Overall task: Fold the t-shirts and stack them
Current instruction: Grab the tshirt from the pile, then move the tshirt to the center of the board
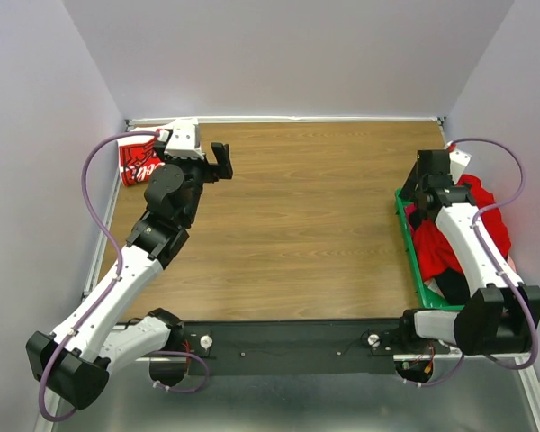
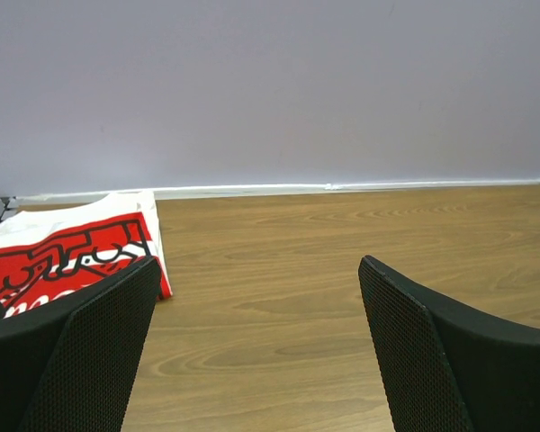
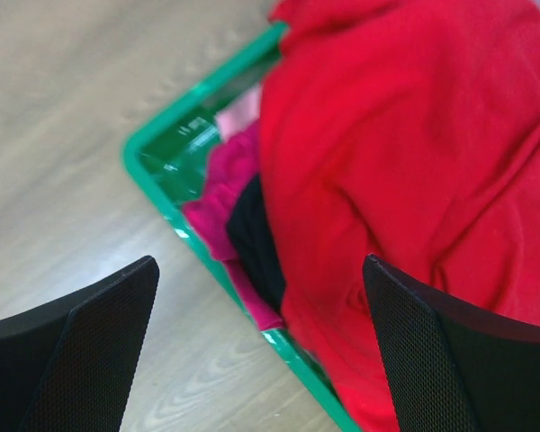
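A folded red t-shirt with white lettering and a white edge (image 1: 137,160) lies flat in the far left corner of the table; the left wrist view shows it (image 2: 63,256) beside the left finger. My left gripper (image 1: 220,160) (image 2: 258,263) hovers just right of it, open, with only bare wood between its fingers. A plain bright red t-shirt (image 1: 436,247) (image 3: 414,162) lies crumpled in the green crate. My right gripper (image 1: 421,193) (image 3: 259,261) hangs open above the crate's left rim, holding nothing.
The green plastic crate (image 1: 405,238) (image 3: 162,153) stands at the table's right edge and also holds pink cloth (image 3: 220,193) and black cloth (image 3: 256,238). Grey walls close in the back and both sides. Bare wood (image 1: 306,225) lies between the arms.
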`<state>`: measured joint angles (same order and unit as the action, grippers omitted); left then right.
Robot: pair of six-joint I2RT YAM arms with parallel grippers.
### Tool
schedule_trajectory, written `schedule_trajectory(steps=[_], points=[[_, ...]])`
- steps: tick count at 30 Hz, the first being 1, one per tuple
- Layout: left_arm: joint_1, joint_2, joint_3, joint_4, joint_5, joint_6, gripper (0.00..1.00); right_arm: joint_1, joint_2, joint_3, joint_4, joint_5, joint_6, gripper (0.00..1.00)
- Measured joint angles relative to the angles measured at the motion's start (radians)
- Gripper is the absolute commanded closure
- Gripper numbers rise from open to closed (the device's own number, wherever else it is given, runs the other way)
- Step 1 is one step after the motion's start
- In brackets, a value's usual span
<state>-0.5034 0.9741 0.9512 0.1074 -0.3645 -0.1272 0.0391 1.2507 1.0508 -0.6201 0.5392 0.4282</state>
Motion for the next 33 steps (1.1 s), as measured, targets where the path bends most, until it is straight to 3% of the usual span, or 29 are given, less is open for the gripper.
schedule_trajectory(steps=[6, 10, 13, 14, 15, 16, 22, 26, 29, 33], points=[[0.0, -0.014, 0.0, 0.0, 0.003, 0.008, 0.02, -0.069, 0.039, -0.037, -0.015, 0.008, 0.019, 0.01], [0.0, -0.035, 0.0, 0.0, 0.003, 0.009, 0.02, -0.113, 0.066, -0.047, -0.018, 0.006, 0.029, 0.16], [0.0, -0.042, 0.0, 0.001, 0.003, 0.01, 0.02, -0.117, 0.097, -0.047, -0.019, -0.003, 0.029, 0.53], [0.0, -0.042, 0.0, 0.0, 0.003, 0.011, 0.02, -0.117, 0.108, -0.047, -0.019, -0.01, 0.028, 0.69], [0.0, -0.042, 0.0, 0.0, 0.003, 0.011, 0.02, -0.117, 0.113, -0.047, -0.019, -0.015, 0.023, 0.97], [0.0, -0.042, 0.0, 0.0, 0.003, 0.011, 0.02, -0.118, 0.119, -0.047, -0.02, -0.021, 0.02, 1.0], [0.0, -0.043, 0.0, 0.0, 0.003, 0.011, 0.02, -0.121, 0.094, 0.069, -0.114, -0.05, 0.0, 1.0], [0.0, -0.043, 0.0, 0.0, 0.003, 0.011, 0.02, -0.124, 0.061, 0.375, -0.193, -0.122, -0.01, 1.0], [0.0, -0.044, 0.0, 0.0, 0.005, 0.011, 0.02, -0.126, 0.057, 0.668, -0.177, -0.279, -0.01, 1.0], [0.0, -0.052, 0.0, 0.0, 0.008, 0.011, 0.02, -0.122, 0.051, 0.871, -0.048, -0.622, 0.03, 1.0]])
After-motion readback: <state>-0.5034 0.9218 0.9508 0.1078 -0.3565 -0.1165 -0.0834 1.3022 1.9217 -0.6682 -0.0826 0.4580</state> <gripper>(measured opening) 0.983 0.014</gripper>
